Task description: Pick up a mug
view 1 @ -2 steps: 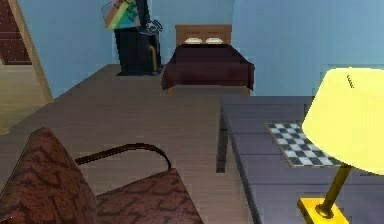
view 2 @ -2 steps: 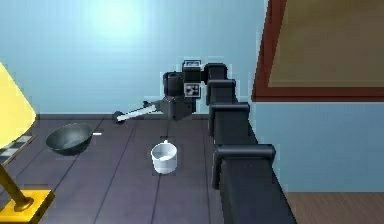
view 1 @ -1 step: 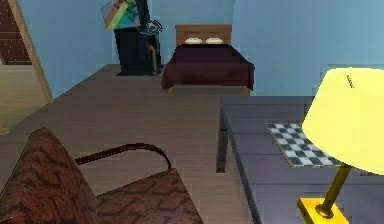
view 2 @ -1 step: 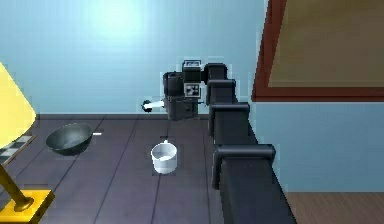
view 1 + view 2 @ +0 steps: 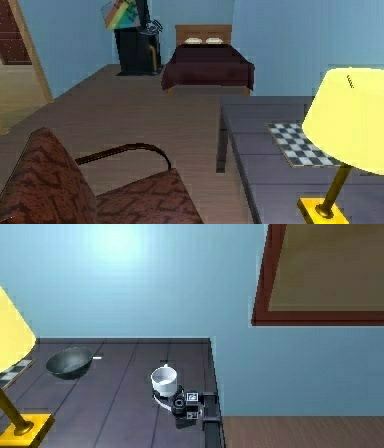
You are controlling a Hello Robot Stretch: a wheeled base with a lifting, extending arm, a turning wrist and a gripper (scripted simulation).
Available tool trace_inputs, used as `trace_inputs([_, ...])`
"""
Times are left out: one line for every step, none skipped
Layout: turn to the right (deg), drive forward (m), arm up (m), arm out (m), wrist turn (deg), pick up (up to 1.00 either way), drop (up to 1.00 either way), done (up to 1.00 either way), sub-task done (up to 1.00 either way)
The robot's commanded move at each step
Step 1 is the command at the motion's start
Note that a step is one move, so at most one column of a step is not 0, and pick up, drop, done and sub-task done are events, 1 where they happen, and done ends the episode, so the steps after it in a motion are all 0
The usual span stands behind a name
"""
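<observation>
Arm (image 5: 213,428) at bottom edge, fingers (image 5: 160,401) leftward

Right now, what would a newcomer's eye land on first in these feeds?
The bright yellow lamp shade at the forward view's right, over the dark table. Next, the white mug on the tabletop in the arm side view, with the gripper just below it in the picture and a dark bowl farther left.

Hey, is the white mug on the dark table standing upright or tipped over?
Upright: the white mug stands on the dark table with its round rim facing up.
</observation>
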Motion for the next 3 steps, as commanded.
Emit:
trace_inputs([0.0,0.0,0.0,0.0,0.0,1.0,0.0,0.0,0.0])
trace_inputs([0.0,0.0,0.1,0.0,0.0,0.0,0.0,0.0,0.0])
trace_inputs([0.0,0.0,0.0,0.0,0.0,0.0,0.0,1.0,0.0])
